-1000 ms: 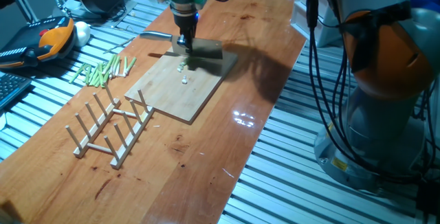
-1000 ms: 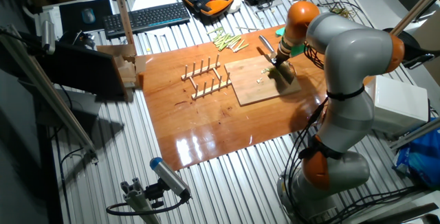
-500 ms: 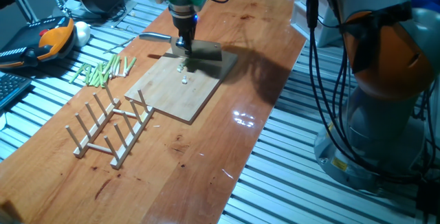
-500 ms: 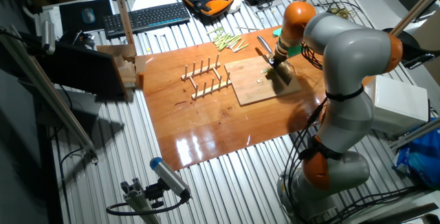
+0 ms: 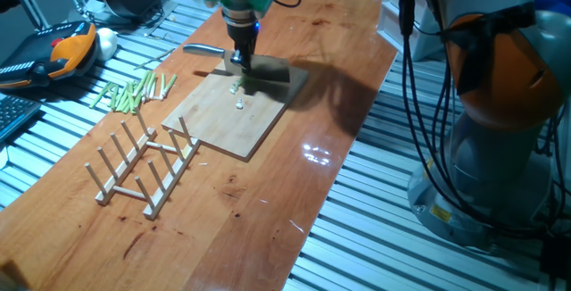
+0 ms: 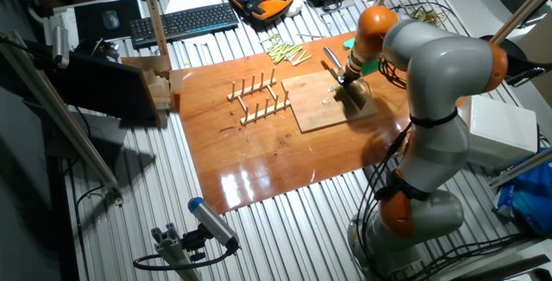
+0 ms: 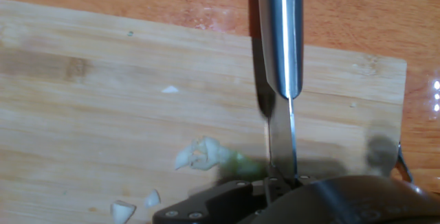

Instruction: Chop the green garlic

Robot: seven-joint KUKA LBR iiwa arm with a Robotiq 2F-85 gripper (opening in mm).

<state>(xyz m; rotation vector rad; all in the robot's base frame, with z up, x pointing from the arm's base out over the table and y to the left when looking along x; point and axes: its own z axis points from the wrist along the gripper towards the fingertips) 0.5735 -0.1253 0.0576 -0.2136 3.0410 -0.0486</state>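
Observation:
The green garlic shows as a few tiny pale-green and whitish bits (image 5: 237, 89) on the wooden cutting board (image 5: 223, 126), near its far edge. In the hand view the largest clump (image 7: 201, 154) lies just left of the knife blade (image 7: 282, 141), with smaller bits (image 7: 124, 210) closer in. My gripper (image 5: 239, 59) points straight down over the bits and is shut on a knife. Its silver handle (image 7: 280, 31) reaches past the board edge, and the dark blade (image 5: 269, 70) rests on the board. The other fixed view has the gripper (image 6: 348, 76) at the board's (image 6: 315, 113) right end.
A heap of green sticks (image 5: 134, 90) lies on the table left of the board. A wooden peg rack (image 5: 147, 162) stands at the board's near left corner. An orange pendant (image 5: 53, 54) and a keyboard (image 6: 181, 21) sit beyond the table edge.
The gripper and knife have shifted only very slightly above the far end of the board. The garlic bits lie where they were.

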